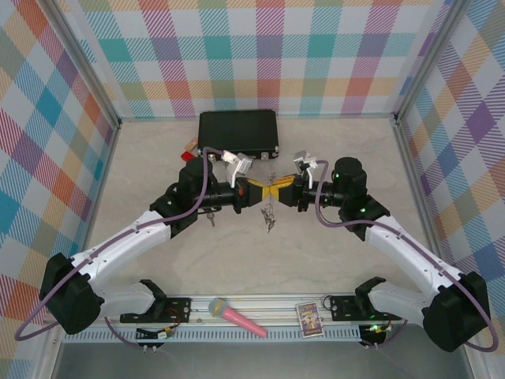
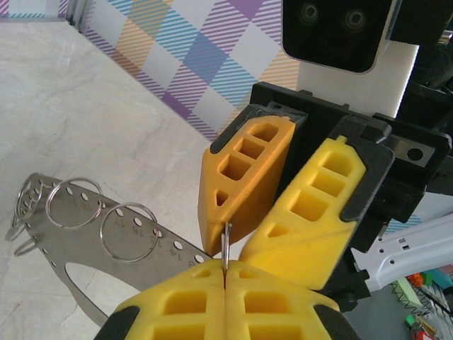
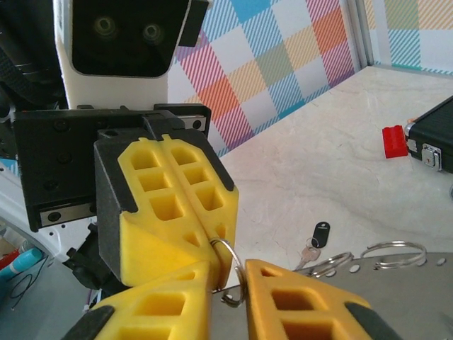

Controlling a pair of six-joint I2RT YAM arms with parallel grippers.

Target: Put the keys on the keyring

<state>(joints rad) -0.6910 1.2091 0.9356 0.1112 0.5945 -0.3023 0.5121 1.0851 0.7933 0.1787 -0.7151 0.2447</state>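
**Keyring held between two grippers, key lying loose beneath**

The keyring [image 2: 78, 244] is held up off the table [image 3: 340, 177], pinched at its edge by the left gripper [image 2: 225, 276], whose fingers are pressed fully together on the thin metal. From that grip the flat body and its rings reach away to one side. The right gripper [image 3: 228, 275] is met tip to tip, its jaws narrowly apart with one small loop [image 3: 225, 255] caught in the gap. Whether that loop is actually clamped cannot be told. A key [image 3: 316, 239] with a black tag is seen on the table, below and beyond the right fingers, held by neither gripper.

Several risks can be judged from here. The loop is thin and rounded, so it could be squeezed sideways out of the soft pads as they close. If the two arms are drawn apart unevenly, the loop could be bent or the keyring pulled from the left grip. Since no key is held, one gripper would have to be freed, and the keyring might then swing or drop.
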